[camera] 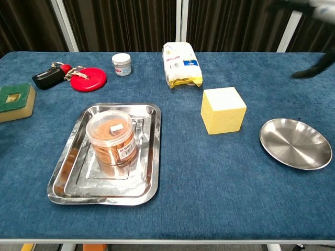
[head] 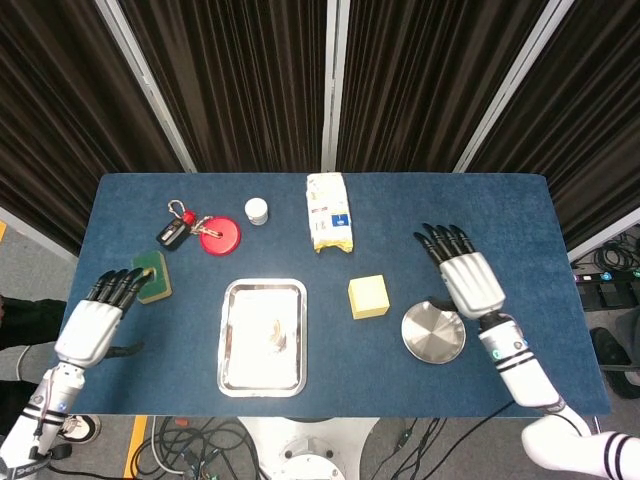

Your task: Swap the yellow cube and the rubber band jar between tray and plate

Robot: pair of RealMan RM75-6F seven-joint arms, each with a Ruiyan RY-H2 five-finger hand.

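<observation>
Right hand [head: 466, 281]: hovering above the table with fingers apart, holding nothing
Left hand [head: 96, 322]: hanging near the left table edge, fingers spread, holding nothing
Yellow cube [camera: 223, 110]: sitting on the cloth between tray [camera: 152, 151] and plate [camera: 296, 143]
Rubber band jar [camera: 111, 141]: standing in the tray

Robot test cell or lab: blue cloth-covered table [head: 500, 215] backed by black pleated curtains [head: 240, 80] on white frame poles [head: 333, 80], loose cables [head: 190, 435] on the grey floor below the table's front edge.
</observation>
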